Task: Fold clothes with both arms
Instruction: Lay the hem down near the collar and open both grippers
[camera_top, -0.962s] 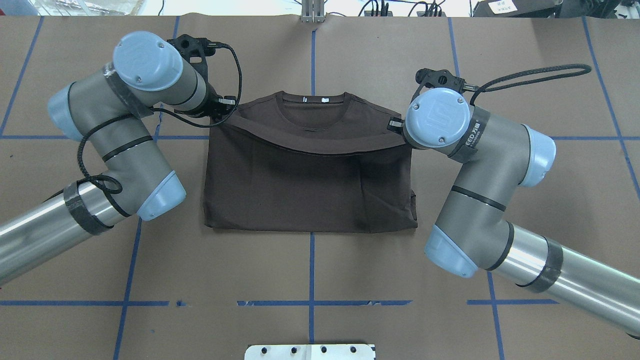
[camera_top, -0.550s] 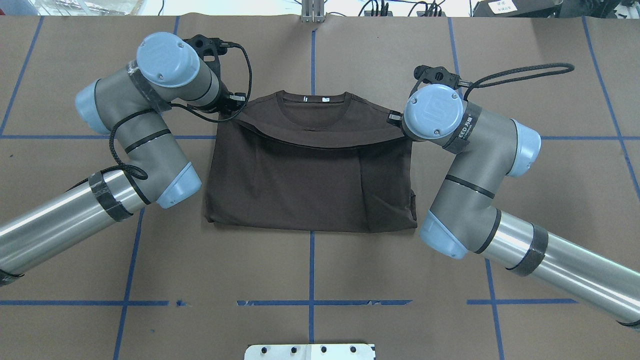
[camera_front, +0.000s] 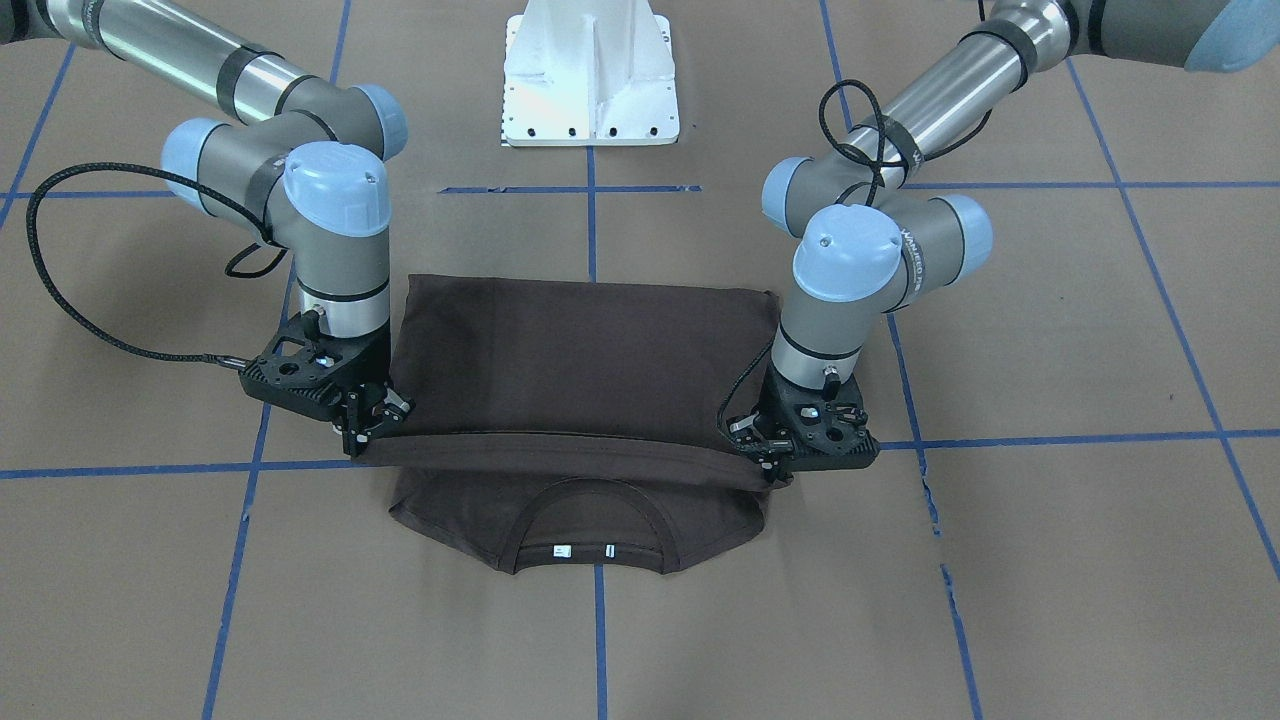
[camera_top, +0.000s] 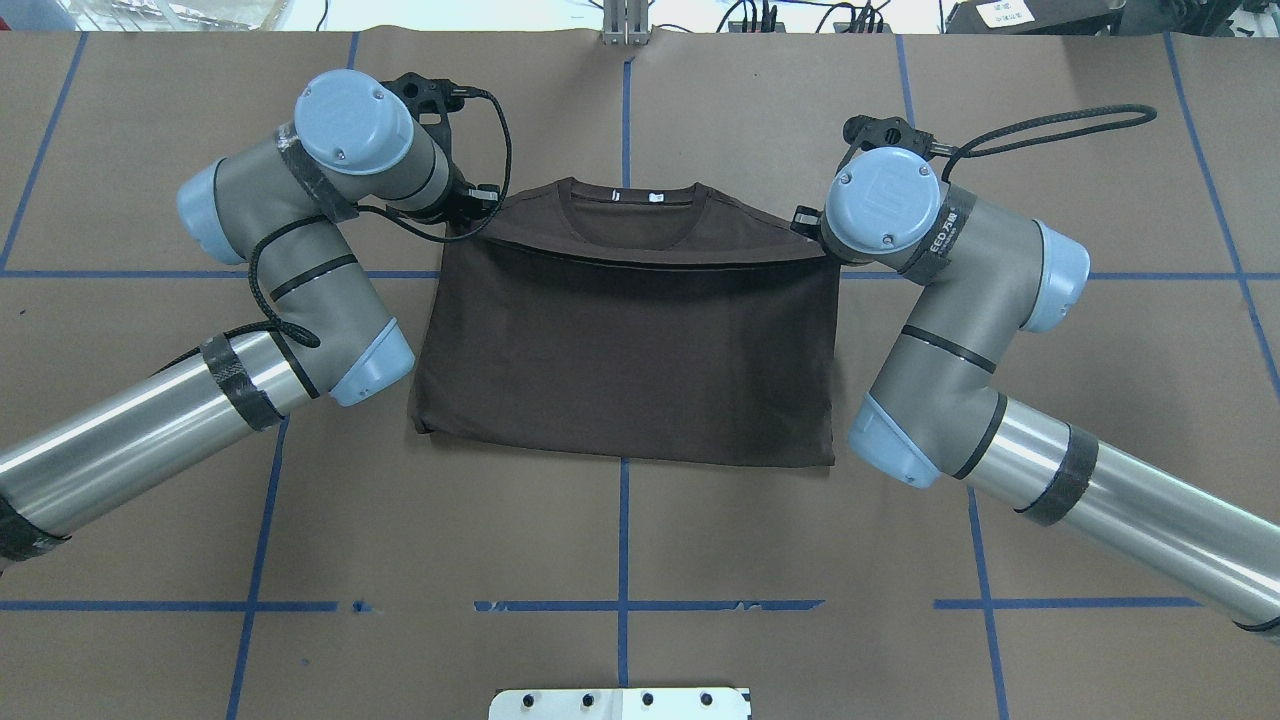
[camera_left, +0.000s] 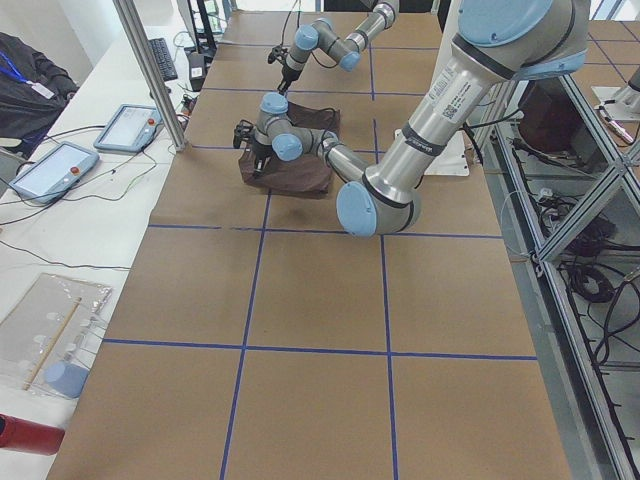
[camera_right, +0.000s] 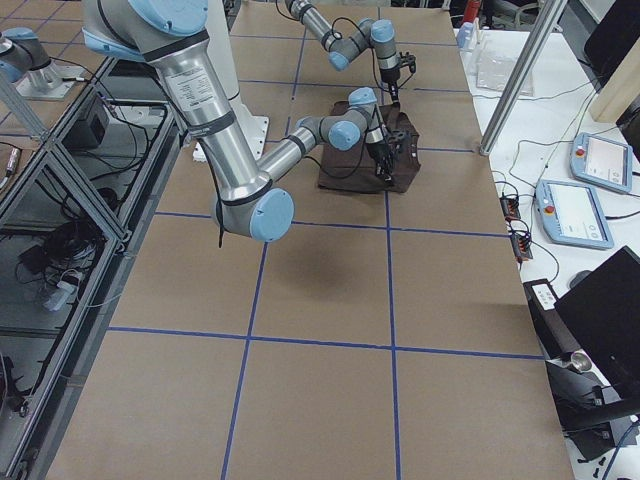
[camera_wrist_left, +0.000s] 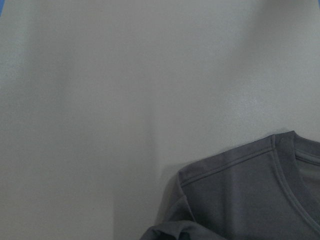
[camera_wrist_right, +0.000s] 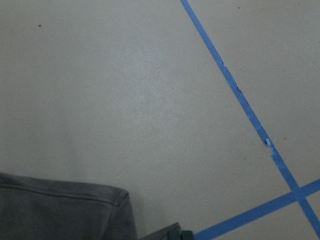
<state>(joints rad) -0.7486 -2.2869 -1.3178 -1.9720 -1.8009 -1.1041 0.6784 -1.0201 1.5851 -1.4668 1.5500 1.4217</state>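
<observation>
T-shirt (camera_top: 625, 360) on table (camera_top: 760, 540) | L jaws, R jaws clamp raised edge | collar (camera_top: 632, 190) showing

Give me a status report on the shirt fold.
Left tool, right tool shut on T-shirt edge. Edge held raised short of collar, fold not yet laid. Nothing in the way.

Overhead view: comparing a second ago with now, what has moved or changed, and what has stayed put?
Both the left gripper and the right gripper, shut on the lifted edge of the T-shirt, carried it farther from the robot toward the collar; the sagging edge is now taut and straight. The bottom fold and collar stayed put.
</observation>
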